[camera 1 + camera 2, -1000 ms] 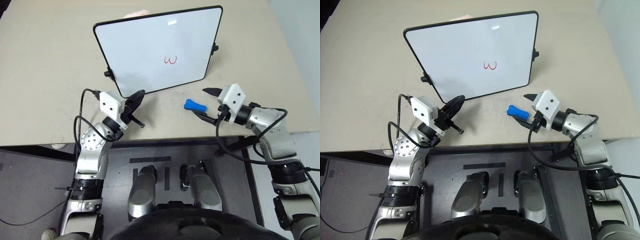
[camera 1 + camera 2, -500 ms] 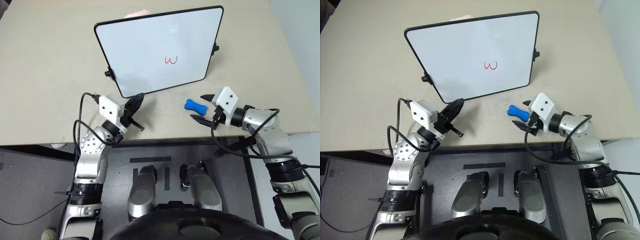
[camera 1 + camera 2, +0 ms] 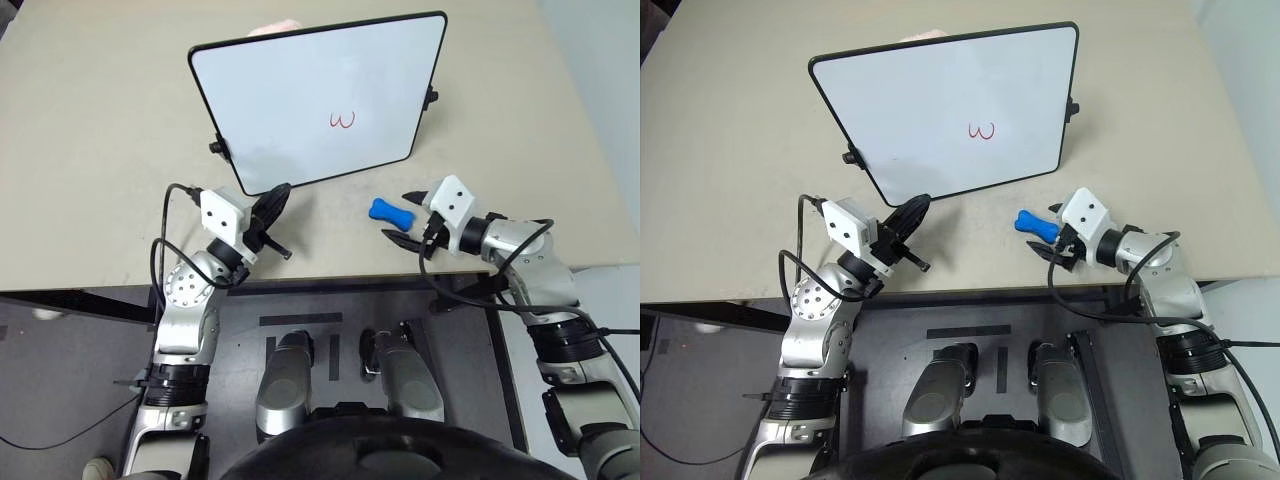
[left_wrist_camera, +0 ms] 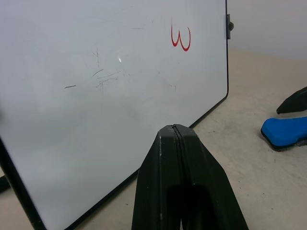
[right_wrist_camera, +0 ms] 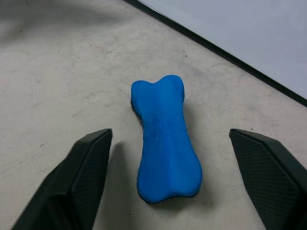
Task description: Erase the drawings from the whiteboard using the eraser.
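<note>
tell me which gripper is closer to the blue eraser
Right. The right gripper is open, one finger on each side of the blue eraser, not gripping it. The left gripper is shut at the whiteboard's lower edge, well across the table.

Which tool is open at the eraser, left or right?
The right tool: its fingers are spread either side of the blue eraser. The left tool is shut, at the whiteboard's lower edge.

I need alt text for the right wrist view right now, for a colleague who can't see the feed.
A blue bone-shaped eraser lies flat on the beige table, centred between the two open black fingers of the right claw, which do not touch it. The black-rimmed edge of the whiteboard crosses the far corner.
</note>
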